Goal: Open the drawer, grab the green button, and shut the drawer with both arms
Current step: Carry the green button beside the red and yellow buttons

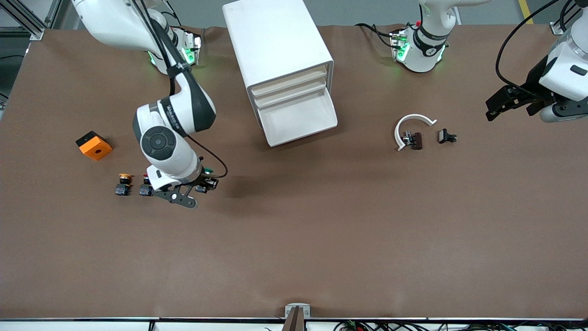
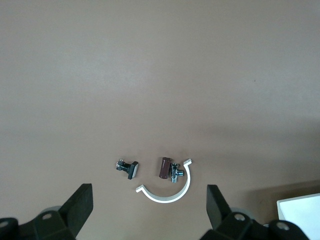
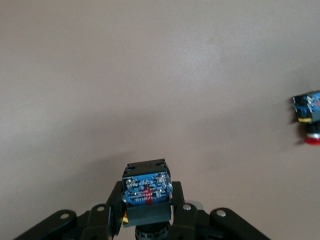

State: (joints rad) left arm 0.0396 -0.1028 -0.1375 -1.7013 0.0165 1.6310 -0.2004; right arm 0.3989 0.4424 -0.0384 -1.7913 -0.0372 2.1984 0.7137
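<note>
The white cabinet point(image 1: 275, 46) stands at the table's middle, near the arms' bases. Its lower drawer point(image 1: 321, 125) is pulled out and looks empty. My right gripper point(image 1: 202, 187) is shut on the green-capped button point(image 1: 207, 179) and holds it over the table, beside the red-capped button point(image 1: 146, 187). In the right wrist view the gripper point(image 3: 146, 202) clamps the button's black-and-blue body point(image 3: 146, 186). My left gripper point(image 1: 500, 103) is open and empty over the left arm's end of the table. It also shows in the left wrist view point(image 2: 150, 202).
A yellow-capped button point(image 1: 123, 183) stands beside the red-capped one point(image 3: 310, 117). An orange block point(image 1: 94, 145) lies toward the right arm's end. A white curved clip point(image 1: 413, 126), a brown part point(image 1: 415, 140) and a small black part point(image 1: 446, 136) lie under the left gripper's view point(image 2: 167, 192).
</note>
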